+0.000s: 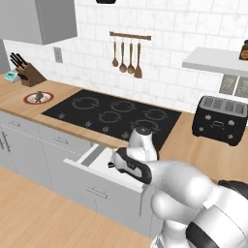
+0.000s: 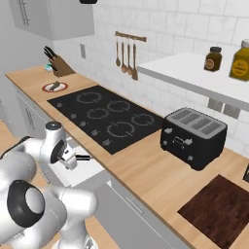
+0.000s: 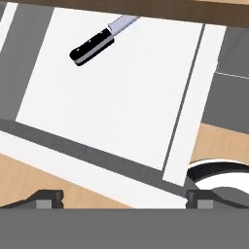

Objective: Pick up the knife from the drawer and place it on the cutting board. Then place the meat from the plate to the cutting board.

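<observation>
The drawer (image 3: 112,97) is pulled open below the counter's edge, and its white floor lies under my gripper (image 3: 125,197). The knife (image 3: 99,41) lies flat at the drawer's far left, black handle toward me, silver blade pointing away under the counter. The fingertips (image 3: 46,197) stand wide apart and open, nothing between them, well short of the knife. In the base views the drawer (image 1: 92,157) sits under my hand. The cutting board (image 2: 219,209) lies at the counter's far right. The red-rimmed plate (image 1: 38,98) with the meat (image 2: 56,86) sits left of the stove.
A black cooktop (image 1: 114,114) fills the counter behind the drawer. A black toaster (image 2: 194,136) stands between it and the board. A knife block (image 1: 29,72) stands in the far left corner, utensils hang on the wall, and a shelf (image 2: 194,73) carries jars.
</observation>
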Robot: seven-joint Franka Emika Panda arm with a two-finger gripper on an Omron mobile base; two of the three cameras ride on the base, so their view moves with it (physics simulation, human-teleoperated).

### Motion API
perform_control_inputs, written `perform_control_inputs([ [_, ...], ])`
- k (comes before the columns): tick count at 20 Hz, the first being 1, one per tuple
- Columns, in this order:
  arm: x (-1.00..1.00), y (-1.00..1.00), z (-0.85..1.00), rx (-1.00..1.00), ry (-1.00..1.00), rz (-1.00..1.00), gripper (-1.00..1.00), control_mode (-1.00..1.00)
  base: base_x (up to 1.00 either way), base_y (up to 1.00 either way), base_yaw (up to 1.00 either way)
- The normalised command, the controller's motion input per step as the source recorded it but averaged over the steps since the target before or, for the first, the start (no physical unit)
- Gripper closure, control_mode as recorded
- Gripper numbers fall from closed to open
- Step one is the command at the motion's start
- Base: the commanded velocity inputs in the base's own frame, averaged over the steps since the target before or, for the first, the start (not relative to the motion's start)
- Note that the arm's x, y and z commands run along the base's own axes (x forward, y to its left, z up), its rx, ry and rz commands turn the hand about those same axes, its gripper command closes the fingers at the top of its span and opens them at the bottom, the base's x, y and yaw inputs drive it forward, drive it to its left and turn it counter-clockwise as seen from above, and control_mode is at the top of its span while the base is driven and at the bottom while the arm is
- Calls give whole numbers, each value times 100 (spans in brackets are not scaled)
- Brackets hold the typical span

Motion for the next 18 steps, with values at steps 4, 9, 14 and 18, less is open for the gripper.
perform_control_inputs([
  [4, 20, 18, -18, 0, 8, 0, -100, -100, 0, 0, 0],
  [9, 3, 16, -20, 0, 5, 0, -100, -100, 0, 0, 0],
  [14, 0, 3, -35, 0, 6, 0, -100, -100, 0, 0, 0],
  [18, 0, 0, -34, 2, 10, 0, -100, -100, 0, 0, 0],
])
